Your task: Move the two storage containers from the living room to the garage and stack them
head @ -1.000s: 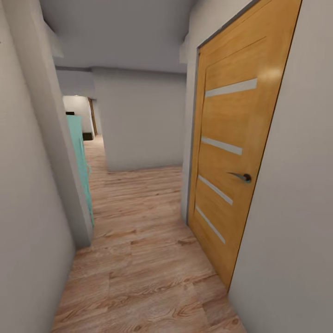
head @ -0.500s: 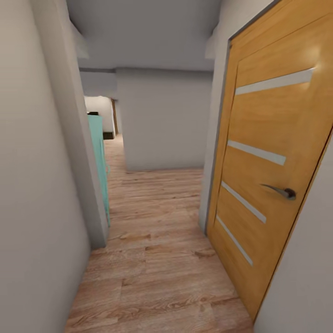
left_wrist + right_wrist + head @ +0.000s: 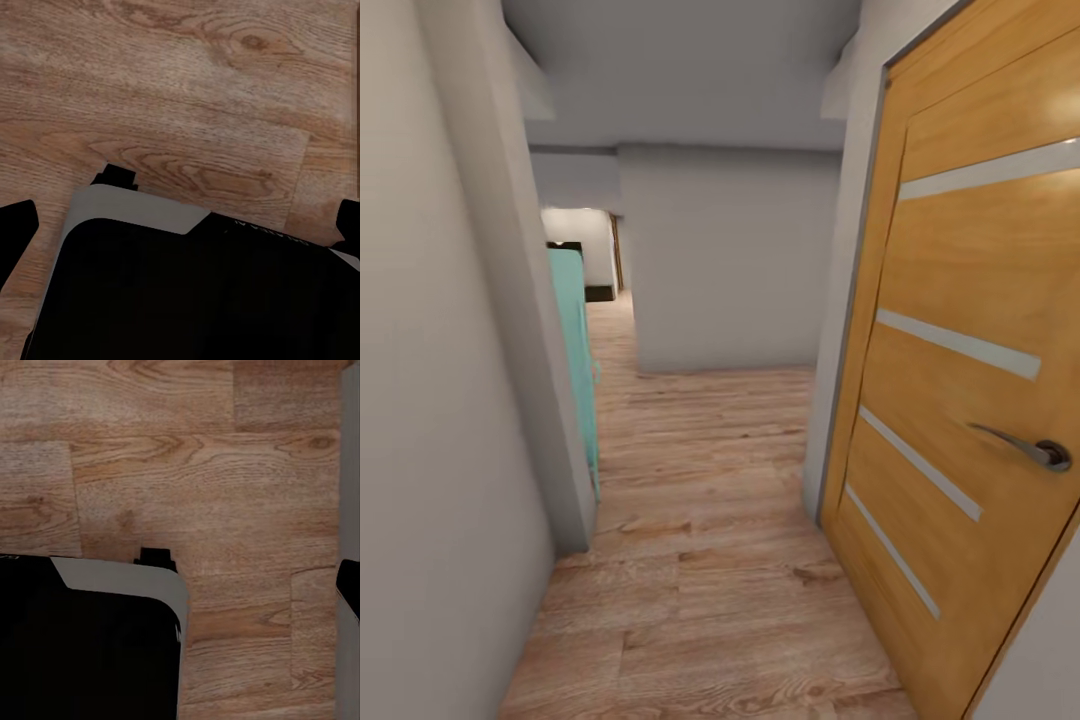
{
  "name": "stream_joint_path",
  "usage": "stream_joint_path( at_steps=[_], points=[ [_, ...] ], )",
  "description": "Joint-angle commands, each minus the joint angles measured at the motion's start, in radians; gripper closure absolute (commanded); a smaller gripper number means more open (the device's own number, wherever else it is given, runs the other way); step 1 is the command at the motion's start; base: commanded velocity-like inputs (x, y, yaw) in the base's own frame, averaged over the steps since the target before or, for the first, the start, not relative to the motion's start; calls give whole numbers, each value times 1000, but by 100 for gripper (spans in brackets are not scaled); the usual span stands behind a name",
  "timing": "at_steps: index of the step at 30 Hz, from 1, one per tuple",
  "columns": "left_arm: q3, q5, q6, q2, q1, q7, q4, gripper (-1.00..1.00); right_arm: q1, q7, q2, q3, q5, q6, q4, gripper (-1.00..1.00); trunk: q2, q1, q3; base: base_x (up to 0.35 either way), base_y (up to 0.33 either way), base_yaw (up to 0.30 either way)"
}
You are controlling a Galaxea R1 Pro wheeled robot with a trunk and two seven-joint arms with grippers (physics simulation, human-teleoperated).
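The robot faces a narrow corridor. From left to right: a grey wall (image 3: 440,400), a teal panel (image 3: 575,340) at its corner, wood plank flooring (image 3: 700,560), then a closed wooden door (image 3: 970,400) with a lever handle (image 3: 1035,452). The 2 containers are not visible here. Both wrist views look down at planks over the dark base (image 3: 187,300); whether the jaws are spread or pressed together cannot be told. A likely risk is clipping the left corner or the handle, caused by steering off-centre.

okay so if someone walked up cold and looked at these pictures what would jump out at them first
The honey-coloured wooden door with pale horizontal strips and a metal lever handle dominates the head view's right. Light wood plank floor runs down a narrow hallway between grey walls, and a turquoise panel stands at the left.
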Motion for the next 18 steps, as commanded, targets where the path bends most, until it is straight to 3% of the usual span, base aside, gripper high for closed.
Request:
stream_joint_path(
  at_steps=[1,18],
  points=[
    [7,2,-3,0,-1,-2,1,-100,-1,-3,0,8,-3,-3,3,-100,-1,1,-1,322,0,1],
    [7,2,-3,0,-1,-2,1,-100,-1,-4,0,7,-6,-7,3,-100,-1,1,-1,322,0,0]
  ],
)
